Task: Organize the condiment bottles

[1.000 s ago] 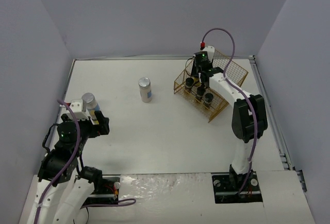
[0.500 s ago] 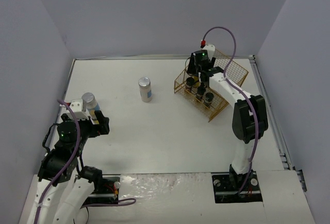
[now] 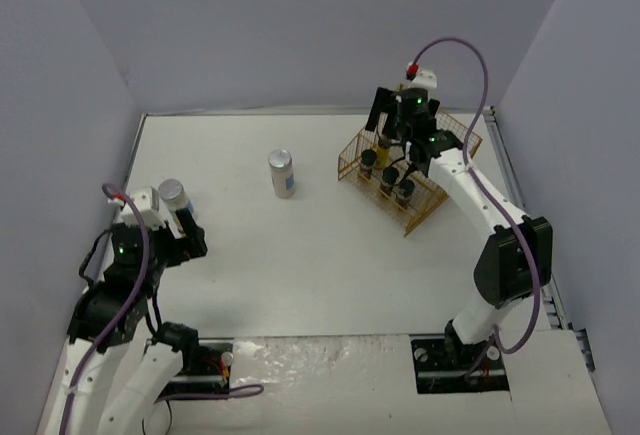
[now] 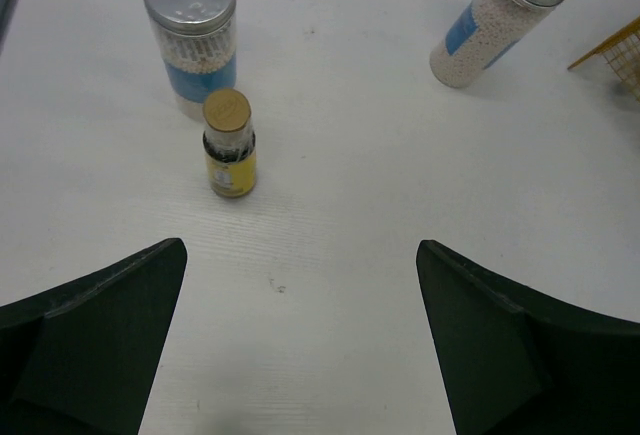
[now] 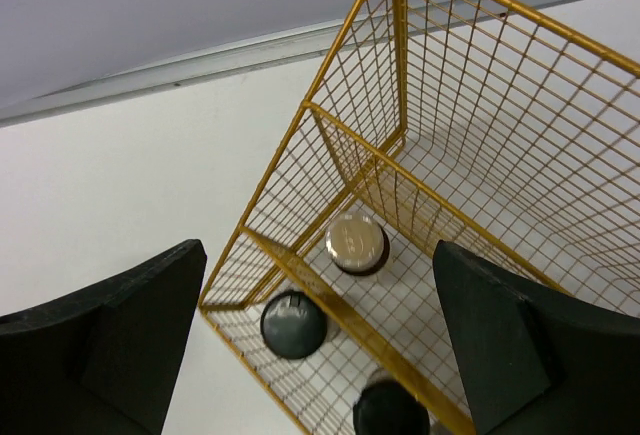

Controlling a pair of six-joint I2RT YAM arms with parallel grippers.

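We see left gripper point(image 4: 300, 247) wide open, holding nothing; slim yellow-labelled bottle point(image 4: 230, 145) stands just beside silver-lidded jar point(image 4: 190, 35); second jar point(image 4: 503, 20) well apart, mid-table; right gripper point(image 5: 318, 249) spread, empty, above gold basket point(image 5: 400, 55) (gold-capped bottle point(image 5: 357, 243) and three black-capped jars point(image 5: 293, 324) visible inside).

White table point(image 3: 330, 255), matte, faintly scuffed, plain pale lavender back wall point(image 3: 300, 25), left wall point(image 3: 50, 105), right wall point(image 3: 590, 105), thin metal rail point(image 3: 250, 111) along far edge, even diffuse light, soft shadows.
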